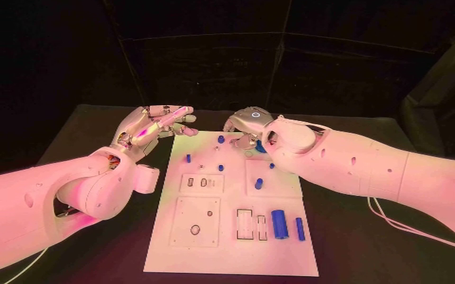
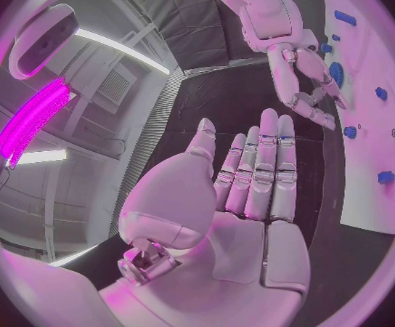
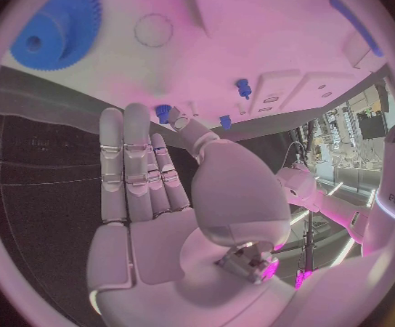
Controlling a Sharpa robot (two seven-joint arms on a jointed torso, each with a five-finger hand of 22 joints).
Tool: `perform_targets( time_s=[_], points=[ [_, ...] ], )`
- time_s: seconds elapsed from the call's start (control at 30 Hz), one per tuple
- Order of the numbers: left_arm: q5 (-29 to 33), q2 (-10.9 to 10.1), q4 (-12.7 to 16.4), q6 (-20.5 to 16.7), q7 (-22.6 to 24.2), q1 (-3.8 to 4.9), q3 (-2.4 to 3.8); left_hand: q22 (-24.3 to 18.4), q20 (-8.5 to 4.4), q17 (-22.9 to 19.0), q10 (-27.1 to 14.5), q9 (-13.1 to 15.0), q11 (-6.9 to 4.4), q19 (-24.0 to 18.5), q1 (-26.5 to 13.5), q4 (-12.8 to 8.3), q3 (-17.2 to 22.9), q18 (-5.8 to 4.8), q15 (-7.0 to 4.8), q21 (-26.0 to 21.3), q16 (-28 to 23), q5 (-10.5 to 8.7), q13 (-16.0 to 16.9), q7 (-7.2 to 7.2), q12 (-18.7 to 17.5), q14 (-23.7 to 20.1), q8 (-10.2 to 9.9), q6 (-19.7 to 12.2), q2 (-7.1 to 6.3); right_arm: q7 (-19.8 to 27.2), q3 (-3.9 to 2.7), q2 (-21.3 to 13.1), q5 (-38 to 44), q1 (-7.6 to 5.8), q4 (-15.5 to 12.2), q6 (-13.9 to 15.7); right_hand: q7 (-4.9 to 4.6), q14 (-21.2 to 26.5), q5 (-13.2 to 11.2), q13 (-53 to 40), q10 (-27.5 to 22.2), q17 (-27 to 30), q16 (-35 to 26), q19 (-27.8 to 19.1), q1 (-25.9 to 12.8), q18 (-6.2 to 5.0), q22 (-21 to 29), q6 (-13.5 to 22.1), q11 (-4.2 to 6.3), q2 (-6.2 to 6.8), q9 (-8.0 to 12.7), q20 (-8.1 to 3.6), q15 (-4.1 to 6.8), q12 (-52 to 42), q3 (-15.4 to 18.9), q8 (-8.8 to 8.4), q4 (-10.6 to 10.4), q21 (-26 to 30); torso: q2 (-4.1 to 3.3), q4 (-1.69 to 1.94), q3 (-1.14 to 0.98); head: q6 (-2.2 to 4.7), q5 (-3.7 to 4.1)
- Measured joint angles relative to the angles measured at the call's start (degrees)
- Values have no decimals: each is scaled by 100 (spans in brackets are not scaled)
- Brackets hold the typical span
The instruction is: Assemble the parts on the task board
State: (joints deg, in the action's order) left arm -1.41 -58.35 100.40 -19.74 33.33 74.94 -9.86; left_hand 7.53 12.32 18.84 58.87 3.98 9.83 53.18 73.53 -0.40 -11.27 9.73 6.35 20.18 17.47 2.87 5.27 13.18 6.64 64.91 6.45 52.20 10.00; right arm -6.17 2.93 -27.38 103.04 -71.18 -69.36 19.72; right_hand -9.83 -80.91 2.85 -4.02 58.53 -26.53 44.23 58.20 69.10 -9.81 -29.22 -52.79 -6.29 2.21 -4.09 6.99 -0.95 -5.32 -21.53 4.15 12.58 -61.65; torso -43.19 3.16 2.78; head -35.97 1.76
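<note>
Over the task board's (image 1: 232, 231) far edge, right hand (image 1: 248, 126) hovers empty, fingers straight – blue gear (image 3: 51, 33) lies just under its palm; left hand (image 1: 152, 126) open too, off the board's far-left corner.

You're looking at a black desk (image 1: 85, 123) that runs back to a dark curtain backdrop (image 1: 218, 21) hung on a thin frame of bars (image 1: 204, 36) just behind the desk's far edge. Above the backdrop, your left wrist view shows a grey ceiling with a long white strip light (image 2: 120, 47), a ceiling vent (image 2: 114, 87) beside it, and a bright magenta light bar (image 2: 30, 120) lower down from the vent.
</note>
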Motion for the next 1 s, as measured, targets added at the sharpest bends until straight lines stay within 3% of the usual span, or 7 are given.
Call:
perform_targets(
  time_s=[0.2,0.33,0.4,0.47,0.7,0.8,1.0],
  points=[
    [0,-1,-17,7,-4,0,-1,0,0,0,0,0,0,0,0,0,0,0,0,0,0,0,0,0,0,0,0,0,0,-63,-85,-783,-411,3,-639,101,54,-171,24,-285,1345,-114,186,380,-18,1,-573,-263,198,-21,-25,-88,127,-683,67,67,-150,-322,25,-46,-14,46,23],
    [0,2,-35,12,-7,0,-1,1,0,1,0,0,0,0,0,-10,10,0,0,0,0,0,0,0,0,0,0,0,0,-185,-114,-1157,-806,-5,-882,24,171,-293,85,-719,1893,-803,765,650,-221,5,-1022,-214,335,174,-10,-212,248,-1241,307,67,-337,-563,43,-80,-25,59,-1],
    [0,7,-42,15,-8,1,-1,1,0,6,0,0,0,0,0,-16,16,0,0,0,0,0,0,0,0,0,0,0,0,-267,-126,-1278,-979,-5,-948,-56,201,-305,166,-988,1918,-1112,1025,726,-278,95,-1170,-165,362,230,-6,-251,260,-1519,435,67,-451,-642,50,-97,-32,65,-9],
    [0,14,-52,18,-11,2,-1,1,0,5,0,0,0,0,0,-16,16,0,0,0,0,0,0,0,0,0,0,0,0,-342,-129,-1346,-1099,-6,-984,-138,195,-304,292,-1519,1699,-1494,1343,749,-261,95,-1250,-39,359,260,-6,-246,260,-2016,656,67,-639,-678,51,-105,-39,73,-12],
    [0,29,-75,30,-21,2,-1,-5,0,5,0,0,0,0,23,-16,16,0,0,0,-24,0,0,0,0,0,0,0,23,-611,-132,-1423,-1359,-5,-1009,-495,108,-304,330,-2613,1118,-2648,2226,893,-72,94,-1574,245,305,283,-6,-188,260,-2998,1066,162,-1089,-863,49,-103,-40,83,20],
    [0,29,-80,33,-26,2,-1,-5,0,7,0,0,0,0,24,-16,16,-1,0,0,-25,0,0,0,0,0,0,0,24,-687,-132,-1418,-1406,-5,-973,-609,99,-325,330,-2838,1074,-2922,2425,940,-6,184,-1706,295,302,297,-6,-177,239,-3209,1151,212,-1186,-949,47,-102,-38,73,21],
    [-1,27,-83,39,-34,2,-1,-4,0,10,0,0,0,0,24,-16,16,0,0,0,-23,0,1,0,0,0,0,0,24,-804,-133,-1388,-1458,-5,-898,-815,110,-324,371,-3444,1054,-3061,2502,940,73,183,-1772,321,281,306,-6,-177,239,-3783,1229,295,-1331,-974,42,-102,-34,49,18]
  ],
)
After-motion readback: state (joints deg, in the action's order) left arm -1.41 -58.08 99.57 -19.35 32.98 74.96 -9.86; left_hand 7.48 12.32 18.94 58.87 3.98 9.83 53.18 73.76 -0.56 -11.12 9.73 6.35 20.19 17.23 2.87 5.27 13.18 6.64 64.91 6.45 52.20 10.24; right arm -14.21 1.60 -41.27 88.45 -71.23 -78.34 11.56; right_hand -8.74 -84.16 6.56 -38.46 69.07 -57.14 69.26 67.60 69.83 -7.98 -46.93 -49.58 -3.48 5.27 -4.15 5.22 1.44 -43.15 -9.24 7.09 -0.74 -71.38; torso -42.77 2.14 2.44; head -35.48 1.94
